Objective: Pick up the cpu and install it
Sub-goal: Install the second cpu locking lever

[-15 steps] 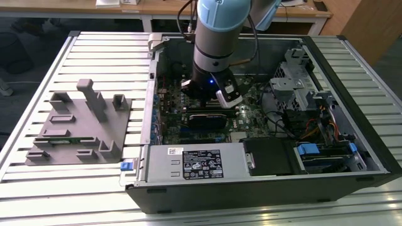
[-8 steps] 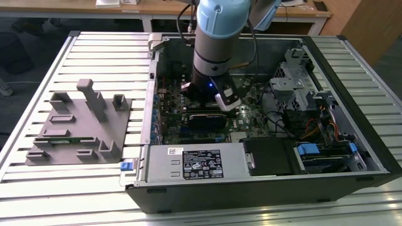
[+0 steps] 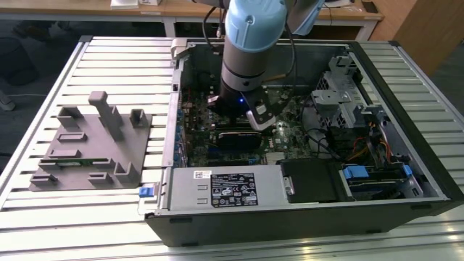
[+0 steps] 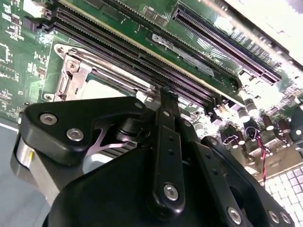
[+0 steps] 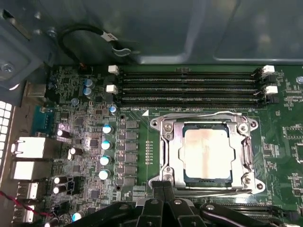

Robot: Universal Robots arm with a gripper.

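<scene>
In the first wrist view the gripper sits nearest, its black fingers drawn together to a narrow tip with nothing between them; that tip hangs at the near edge of the socket frame, touching it or just above it, I cannot tell which; the closed, empty stance suits pressing or nudging rather than carrying. Just beyond the tip the cpu lies flat inside the frame on the board, its silvery top level and square to the opening, so by the look of it the chip is already seated; the frame's metal rim surrounds it on all sides, and whether it is latched down I cannot tell. Beyond the socket four empty memory slots run parallel along the board's far edge, white clips at their ends.

In the second wrist view the same fingers come to a point over the frame's corner, the slots running past behind.

In the exterior view the arm reaches straight down into the open case, a vertical approach that clears its walls; the grey tray lies well apart on the bench, toward the exterior view's left.
</scene>
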